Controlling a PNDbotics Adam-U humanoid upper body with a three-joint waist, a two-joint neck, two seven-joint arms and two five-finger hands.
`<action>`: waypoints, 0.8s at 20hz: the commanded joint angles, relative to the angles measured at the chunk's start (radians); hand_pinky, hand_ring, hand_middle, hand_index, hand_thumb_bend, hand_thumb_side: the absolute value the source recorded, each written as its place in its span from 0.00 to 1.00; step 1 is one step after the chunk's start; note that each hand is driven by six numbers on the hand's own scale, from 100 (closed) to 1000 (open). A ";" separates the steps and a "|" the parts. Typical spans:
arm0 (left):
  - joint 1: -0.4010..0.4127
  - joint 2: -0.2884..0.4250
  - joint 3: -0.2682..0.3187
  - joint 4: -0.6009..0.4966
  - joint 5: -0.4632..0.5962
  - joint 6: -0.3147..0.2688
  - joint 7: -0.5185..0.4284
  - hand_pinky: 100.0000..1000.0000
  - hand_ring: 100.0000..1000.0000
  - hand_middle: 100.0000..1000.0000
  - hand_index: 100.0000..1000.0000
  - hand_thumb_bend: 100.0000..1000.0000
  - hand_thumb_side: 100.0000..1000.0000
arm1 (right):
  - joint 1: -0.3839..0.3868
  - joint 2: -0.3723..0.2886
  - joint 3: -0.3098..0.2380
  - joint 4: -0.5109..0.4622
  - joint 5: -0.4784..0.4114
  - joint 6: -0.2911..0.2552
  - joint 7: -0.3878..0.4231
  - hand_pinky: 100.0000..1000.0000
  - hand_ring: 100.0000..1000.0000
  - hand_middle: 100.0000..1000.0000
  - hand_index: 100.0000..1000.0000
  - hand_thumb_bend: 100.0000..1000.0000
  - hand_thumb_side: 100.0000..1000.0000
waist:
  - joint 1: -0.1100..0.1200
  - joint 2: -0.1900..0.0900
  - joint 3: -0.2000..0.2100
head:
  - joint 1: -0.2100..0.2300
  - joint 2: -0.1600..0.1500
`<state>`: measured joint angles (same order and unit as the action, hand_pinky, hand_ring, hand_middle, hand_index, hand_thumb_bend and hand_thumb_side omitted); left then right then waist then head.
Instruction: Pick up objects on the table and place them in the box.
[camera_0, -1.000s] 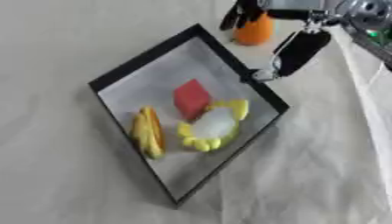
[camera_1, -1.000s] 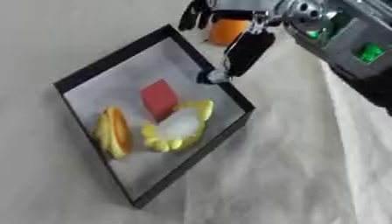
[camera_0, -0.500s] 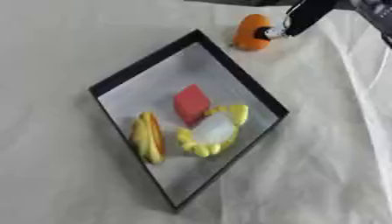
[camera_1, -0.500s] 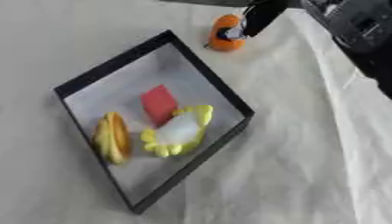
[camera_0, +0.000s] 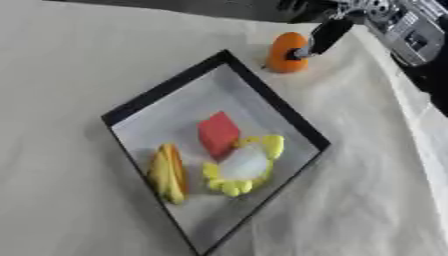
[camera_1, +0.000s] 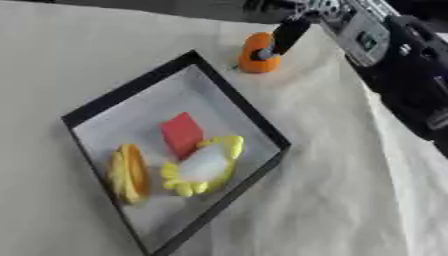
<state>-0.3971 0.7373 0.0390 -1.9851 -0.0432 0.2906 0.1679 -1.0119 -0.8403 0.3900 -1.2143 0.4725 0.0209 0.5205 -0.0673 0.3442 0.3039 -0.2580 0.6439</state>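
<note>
Left eye view: right robot hand (camera_0: 320, 36) is over the orange object (camera_0: 285, 52) beside the box (camera_0: 278, 106); its grip cannot be told.

Right hand (camera_0: 325, 34) reaches down from upper right, fingers extended.

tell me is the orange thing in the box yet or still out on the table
Out. The orange thing sits on the cloth just beyond the box's far corner, with the right hand's finger over it.
</note>
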 joint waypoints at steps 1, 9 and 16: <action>-0.015 0.022 0.019 -0.015 0.007 -0.004 0.002 0.85 0.77 0.70 0.78 0.30 0.53 | -0.026 -0.007 -0.032 0.053 0.037 -0.025 0.009 0.86 0.85 0.82 0.86 0.47 0.13 | 0.001 0.003 0.005 | -0.009 -0.024; -0.016 0.020 0.019 -0.015 0.005 -0.006 0.001 0.85 0.77 0.70 0.78 0.29 0.53 | -0.039 0.022 -0.060 0.164 0.116 -0.061 0.010 0.86 0.85 0.83 0.86 0.49 0.12 | 0.002 0.023 0.014 | -0.011 -0.022; -0.021 0.013 0.018 -0.015 0.005 -0.007 0.000 0.85 0.77 0.70 0.78 0.29 0.53 | -0.052 0.051 -0.091 0.237 0.185 -0.069 -0.018 0.85 0.85 0.83 0.86 0.49 0.11 | -0.002 0.041 0.020 | -0.015 -0.025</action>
<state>-0.4048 0.7312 0.0417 -1.9851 -0.0432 0.2881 0.1672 -1.0444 -0.7751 0.3148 -0.9868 0.6422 -0.0465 0.5094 -0.0673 0.3897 0.3226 -0.2690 0.6291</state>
